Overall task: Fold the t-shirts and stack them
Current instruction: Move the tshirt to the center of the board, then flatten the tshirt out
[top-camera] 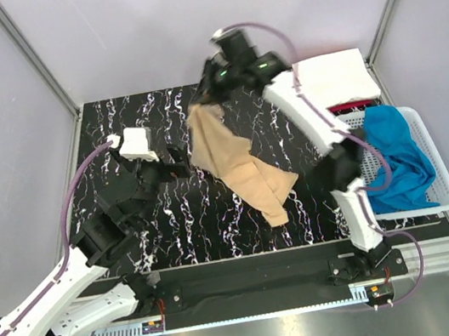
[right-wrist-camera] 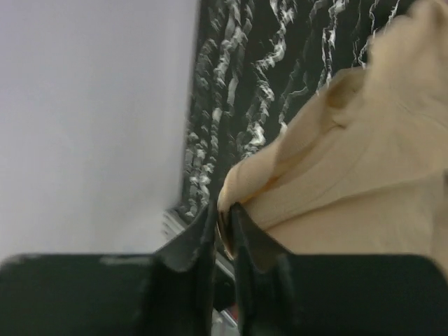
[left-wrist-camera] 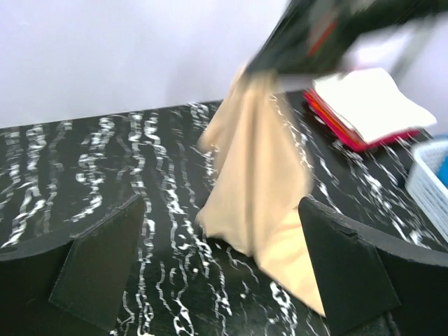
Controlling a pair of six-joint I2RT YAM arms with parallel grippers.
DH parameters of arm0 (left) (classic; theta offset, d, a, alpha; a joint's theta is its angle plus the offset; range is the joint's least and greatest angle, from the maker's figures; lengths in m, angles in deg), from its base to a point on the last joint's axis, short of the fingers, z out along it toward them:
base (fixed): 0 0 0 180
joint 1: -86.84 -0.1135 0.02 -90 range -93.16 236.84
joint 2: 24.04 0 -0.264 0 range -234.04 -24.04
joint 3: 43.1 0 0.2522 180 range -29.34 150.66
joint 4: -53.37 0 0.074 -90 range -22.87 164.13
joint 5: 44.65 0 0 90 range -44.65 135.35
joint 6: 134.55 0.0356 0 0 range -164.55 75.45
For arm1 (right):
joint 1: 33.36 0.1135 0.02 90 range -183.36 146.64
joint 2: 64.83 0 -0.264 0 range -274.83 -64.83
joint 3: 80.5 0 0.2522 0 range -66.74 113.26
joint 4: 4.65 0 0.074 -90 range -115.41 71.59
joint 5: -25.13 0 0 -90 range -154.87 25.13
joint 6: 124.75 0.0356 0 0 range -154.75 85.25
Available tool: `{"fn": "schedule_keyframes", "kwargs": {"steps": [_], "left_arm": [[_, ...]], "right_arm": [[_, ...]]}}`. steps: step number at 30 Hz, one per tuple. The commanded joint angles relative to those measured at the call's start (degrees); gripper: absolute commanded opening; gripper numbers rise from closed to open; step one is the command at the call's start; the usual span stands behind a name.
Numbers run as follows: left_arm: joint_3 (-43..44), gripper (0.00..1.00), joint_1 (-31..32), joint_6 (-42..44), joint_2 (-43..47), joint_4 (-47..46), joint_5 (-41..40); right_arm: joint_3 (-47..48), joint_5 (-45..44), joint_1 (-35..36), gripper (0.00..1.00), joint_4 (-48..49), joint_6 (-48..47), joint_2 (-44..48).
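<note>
The tan t-shirt (top-camera: 232, 162) hangs from my right gripper (top-camera: 206, 100) at the back of the black marbled table, its lower end trailing on the table toward the front right. My right gripper (right-wrist-camera: 224, 220) is shut on an edge of the tan t-shirt (right-wrist-camera: 364, 175). My left gripper (top-camera: 178, 160) is open and empty just left of the hanging cloth; in the left wrist view its fingers (left-wrist-camera: 105, 266) stand wide apart, high over the table, with the tan t-shirt (left-wrist-camera: 259, 175) ahead between them. A folded white t-shirt (top-camera: 332, 78) lies on a red one (top-camera: 352, 104) at the back right. The blue t-shirt (top-camera: 399, 154) is crumpled in the basket.
The white mesh basket (top-camera: 441, 175) stands at the table's right edge. The folded white and red stack (left-wrist-camera: 371, 105) lies just behind it. Grey walls and metal frame posts close in the back and sides.
</note>
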Motion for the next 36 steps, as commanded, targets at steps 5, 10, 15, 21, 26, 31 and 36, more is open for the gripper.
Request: {"fn": "schedule_keyframes", "kwargs": {"steps": [5,10,15,21,26,31,36], "left_arm": [[-3.27,0.99,-0.35,1.7,4.55,-7.23,-11.2],[0.25,0.99,-0.97,-6.54,0.88,-1.43,-7.96],[1.91,0.98,-10.61,-17.26,-10.79,2.62,4.23],[5.7,0.87,-28.46,-24.66,-26.45,5.26,30.8],[3.42,0.86,-35.41,-26.08,-31.57,4.39,36.53],[2.53,0.88,-38.76,-26.17,-32.71,3.59,39.5],[4.2,0.88,-42.62,-24.85,-35.52,3.77,40.48]], "right_arm": [[14.69,-16.71,7.66,0.51,-25.05,-15.17,-9.44],[-26.86,-31.18,4.16,0.57,-14.57,-12.73,10.94],[-60.94,-24.75,-6.48,0.56,1.8,-4.21,30.03],[-81.17,-16.07,-6.66,0.55,9.09,1.32,40.59],[-93.86,-9.46,-6.58,0.54,19.1,5.39,48.84],[-100.82,-4.89,-6.49,0.54,25.79,0.3,50.01],[-103.01,-2.51,-6.49,0.54,29.84,-3.57,46.4]]}}
